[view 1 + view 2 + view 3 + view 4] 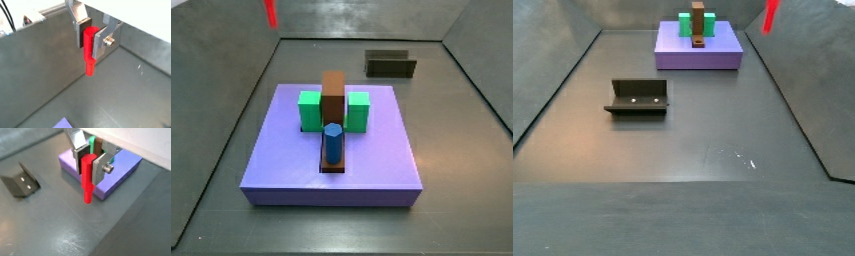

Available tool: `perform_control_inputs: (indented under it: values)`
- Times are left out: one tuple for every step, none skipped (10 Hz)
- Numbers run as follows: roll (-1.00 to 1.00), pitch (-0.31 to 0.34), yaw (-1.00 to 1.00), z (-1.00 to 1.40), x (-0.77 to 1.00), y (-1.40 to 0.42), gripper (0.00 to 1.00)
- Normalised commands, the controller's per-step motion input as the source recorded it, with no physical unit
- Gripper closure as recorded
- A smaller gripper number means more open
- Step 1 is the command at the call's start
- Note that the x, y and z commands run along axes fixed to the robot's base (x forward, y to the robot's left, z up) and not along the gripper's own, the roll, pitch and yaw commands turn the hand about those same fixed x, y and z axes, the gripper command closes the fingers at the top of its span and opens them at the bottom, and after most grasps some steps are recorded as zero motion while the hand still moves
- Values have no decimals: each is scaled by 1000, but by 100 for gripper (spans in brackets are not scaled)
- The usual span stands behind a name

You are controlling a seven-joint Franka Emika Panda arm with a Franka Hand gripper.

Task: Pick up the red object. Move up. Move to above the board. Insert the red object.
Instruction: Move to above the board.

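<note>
A: Gripper [93, 33] status?

B: Clamped on the red object [89, 51] in both wrist views. Silver finger plates w/ dark pads press it from 2 sides; peg hangs upright, upper part between the plates, lower part sticking out below them. Same grip seen again at the gripper [95, 159] w/ the red object [87, 178] in a wrist view.

A: Where's the peg re: the floor?

B: Up in the air, nothing touching its lower end. In a side view only a short bit of the red object [270, 12] shows at the frame's 11 o'clock edge, against the back wall; gripper itself is cut off there. In a side view the red object [770, 15] is at approx 1 o'clock, right of the board [714, 55] and higher in the frame.

A: And the board?

B: Lavender slab flat on the floor. In a side view the board [372, 150] fills the center; brown strip [334, 92] runs along its middle, green blocks [310, 110] flank the strip toward 12 o'clock, blue peg [333, 142] stands upright on the strip toward 6 o'clock. In a wrist view a corner of the board [113, 180] sits behind the hanging peg, a bit of green [92, 142] showing between the fingers.

A: Over the board yet?

B: Can't tell exactly; side views put the peg off to one side of it, not over the strip.

A: Other stuff?

B: The fixture [639, 97], dark L bracket, on the floor approx 9 o'clock from center, well apart from the board. Also seen as the fixture [390, 64] beyond the board at 1 o'clock, and the fixture [21, 181] in a wrist view.
</note>
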Motion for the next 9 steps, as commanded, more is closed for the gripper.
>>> perform_control_inputs:
  values:
    - [-46,68,-9,991,31,3,100]
    - [-47,97,-9,651,40,4,100]
    - [-48,72,-7,308,36,7,100]
    - [-43,49,-3,194,17,4,100]
    - [2,147,-266,320,1078,-1400,100]
    - [31,156,-243,287,1082,-1400,100]
    - [99,236,-120,240,1162,-1400,100]
    - [22,235,-60,280,1248,-1400,100]
    - [37,209,-19,310,1219,-1400,100]
